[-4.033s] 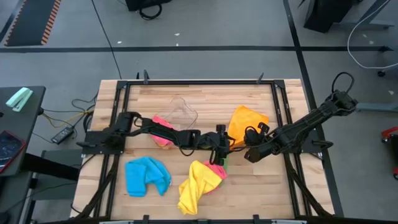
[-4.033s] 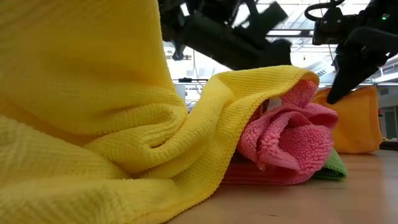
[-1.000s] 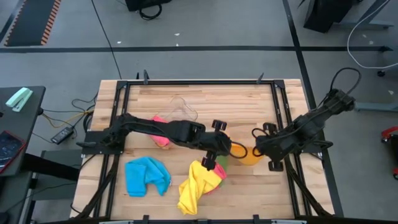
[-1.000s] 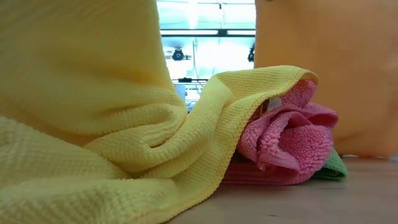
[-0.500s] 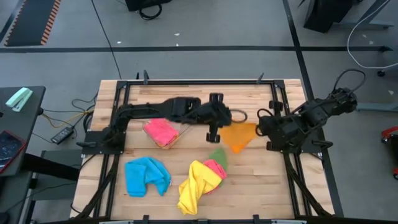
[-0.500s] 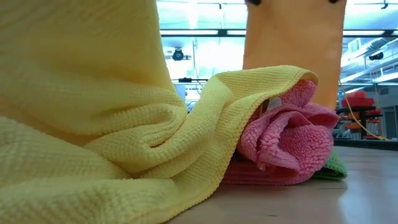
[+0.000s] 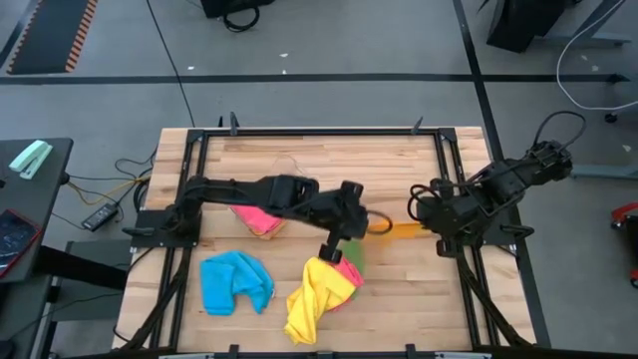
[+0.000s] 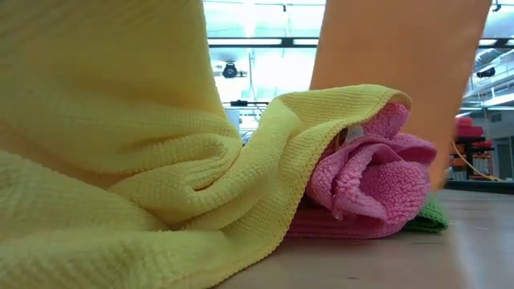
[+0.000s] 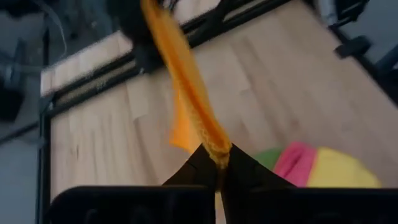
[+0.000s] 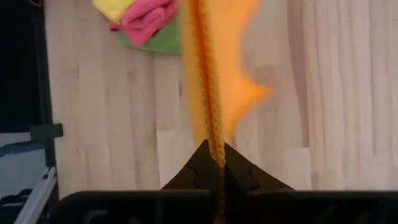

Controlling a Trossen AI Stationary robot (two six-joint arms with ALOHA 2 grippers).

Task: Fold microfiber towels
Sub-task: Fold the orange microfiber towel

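The wooden surface (image 7: 299,160) is laid out with the middle kept mostly bare, probably so there's room for a towel to be spread flat once it's lowered. Everything waiting its turn is pushed toward the near edge and the left side.

The orange towel (image 7: 397,228) is the one being worked on. It's held up off the surface and stretched taut between the two arms, so from above it only shows as a thin strip. In the low view it hangs as a broad orange sheet behind the pile. It looks like it's being pulled by two corners so it hangs flat and square before being laid down for the first fold, which hasn't been made yet.

The left gripper (image 7: 351,213) is clamped shut on one end of the orange towel, and in its wrist view the cloth runs straight out from between the closed jaws. The right gripper (image 7: 431,217) is pinched on the other end in the same way.

The yellow towel (image 7: 314,297) is left crumpled near the front edge, draped partly over a pink towel (image 8: 371,186) with a green towel (image 7: 350,249) poking out underneath. The blue towel (image 7: 234,281) is bunched just to the left of that heap. Another pink one (image 7: 255,216) sits further back, under the left arm, already folded as far as can be told.
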